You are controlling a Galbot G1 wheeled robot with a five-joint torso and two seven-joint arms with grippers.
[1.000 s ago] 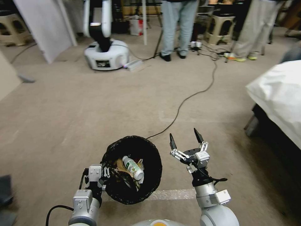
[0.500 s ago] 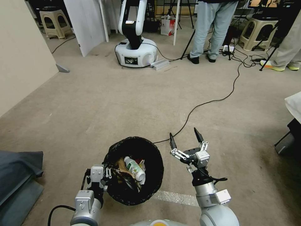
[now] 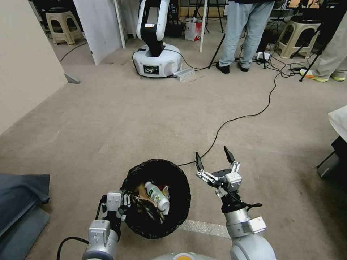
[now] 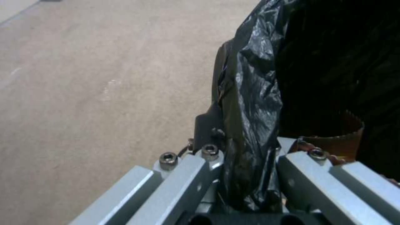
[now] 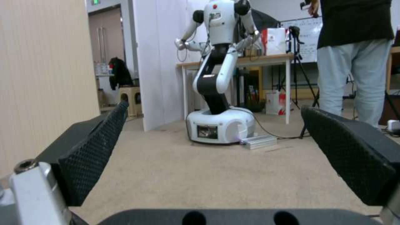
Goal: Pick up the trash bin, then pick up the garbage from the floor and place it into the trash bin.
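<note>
The trash bin (image 3: 179,202), lined with a crinkly black bag, hangs tilted just above the carpet at the lower middle of the head view. My left gripper (image 3: 127,201) is shut on its near-left rim; the left wrist view shows the black bag rim (image 4: 250,103) pinched between the fingers. Inside lies garbage: a white green-labelled bottle (image 3: 157,195), a brown paper bag (image 3: 141,191) and a red scrap (image 3: 165,187). My right gripper (image 3: 212,154) is held to the right of the bin, open, with nothing between its ribbed fingers (image 5: 93,150).
A black cable (image 3: 231,121) snakes over the carpet ahead. A white robot (image 3: 156,61) stands at the far side, with people and stools behind. A beige wall (image 3: 25,65) is at the left, dark cloth (image 3: 18,202) at the lower left and a white-covered bed (image 3: 339,122) at the right.
The camera swung left early on, then held still. The bin has dropped slightly in the left gripper's hold. The right gripper keeps its open pose.
</note>
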